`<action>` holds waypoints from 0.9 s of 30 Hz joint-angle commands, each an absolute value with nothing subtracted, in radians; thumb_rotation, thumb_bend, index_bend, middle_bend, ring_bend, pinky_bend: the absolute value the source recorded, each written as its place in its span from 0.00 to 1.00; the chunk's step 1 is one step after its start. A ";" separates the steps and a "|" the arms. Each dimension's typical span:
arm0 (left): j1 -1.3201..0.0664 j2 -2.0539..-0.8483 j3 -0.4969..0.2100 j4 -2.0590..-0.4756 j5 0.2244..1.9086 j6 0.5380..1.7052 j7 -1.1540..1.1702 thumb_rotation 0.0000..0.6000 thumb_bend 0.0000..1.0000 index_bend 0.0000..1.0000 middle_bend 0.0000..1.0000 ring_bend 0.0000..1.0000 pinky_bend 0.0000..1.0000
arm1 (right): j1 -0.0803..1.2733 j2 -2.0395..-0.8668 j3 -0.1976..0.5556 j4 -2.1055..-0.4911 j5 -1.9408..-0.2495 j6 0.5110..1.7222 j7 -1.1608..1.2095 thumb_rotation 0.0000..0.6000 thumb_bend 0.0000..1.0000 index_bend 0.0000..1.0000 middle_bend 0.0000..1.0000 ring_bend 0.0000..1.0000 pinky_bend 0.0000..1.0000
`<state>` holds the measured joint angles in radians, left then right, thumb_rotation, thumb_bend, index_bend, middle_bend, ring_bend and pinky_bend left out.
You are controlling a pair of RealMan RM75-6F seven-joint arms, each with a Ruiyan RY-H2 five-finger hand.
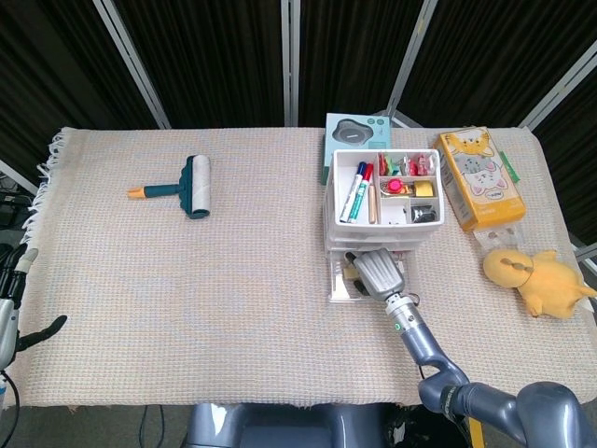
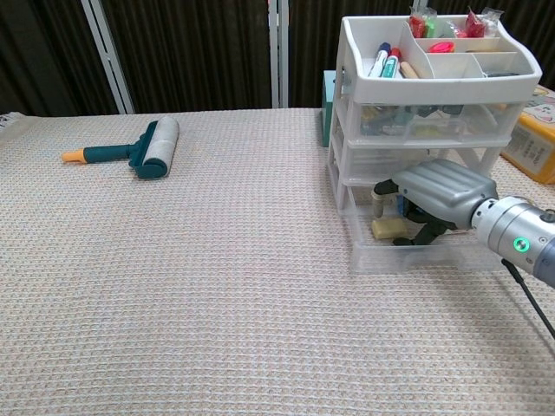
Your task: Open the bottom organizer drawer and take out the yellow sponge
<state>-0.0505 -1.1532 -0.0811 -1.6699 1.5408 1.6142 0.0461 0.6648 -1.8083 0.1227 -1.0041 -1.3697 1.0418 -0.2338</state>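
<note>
Pulled out toward the front edge of the table point(image 1: 187, 308): the bottom organizer drawer point(image 2: 408, 253), clear plastic, open under the white organizer point(image 1: 382, 201). Inside the drawer, at its left side, the yellow sponge point(image 2: 388, 228), lying flat on the drawer floor.

Over the open drawer, the right hand point(image 2: 434, 198), palm down, fingers point(image 2: 410, 236) curled and reaching down into the drawer just right of the sponge. Cannot tell whether the fingers touch the sponge or only the drawer; nothing clearly held between them. In the head view, the same hand point(image 1: 376, 271) covering most of the drawer opening, so the sponge mostly hidden there.

At the far left edge of the table, the left hand point(image 1: 14, 322), raised and well apart from everything, fingers spread, holding nothing.

On top of the organizer, a tray with markers and small colourful items. Further on the table: a lint roller point(image 1: 182, 184) at the left, a teal box point(image 1: 353, 133) behind the organizer, an orange cat-print box point(image 1: 477, 177) to the right, and a yellow plush duck point(image 1: 536, 277) near the right edge.
</note>
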 commanded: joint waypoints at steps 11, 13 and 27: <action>-0.050 -1.149 -0.078 -1.671 1.546 1.613 0.036 1.00 0.07 0.00 0.00 0.00 0.00 | 0.661 -1.814 0.123 -0.999 -1.375 1.041 -0.235 1.00 0.17 0.52 1.00 0.97 0.71; -0.050 -1.149 -0.078 -1.671 1.546 1.613 0.035 1.00 0.07 0.00 0.00 0.00 0.00 | 0.661 -1.814 0.124 -1.001 -1.376 1.043 -0.234 1.00 0.18 0.54 1.00 0.97 0.71; -0.050 -1.153 -0.078 -1.671 1.547 1.616 0.045 1.00 0.07 0.00 0.00 0.00 0.00 | 0.643 -1.791 0.118 -1.045 -1.405 1.087 -0.229 1.00 0.18 0.55 1.00 0.97 0.71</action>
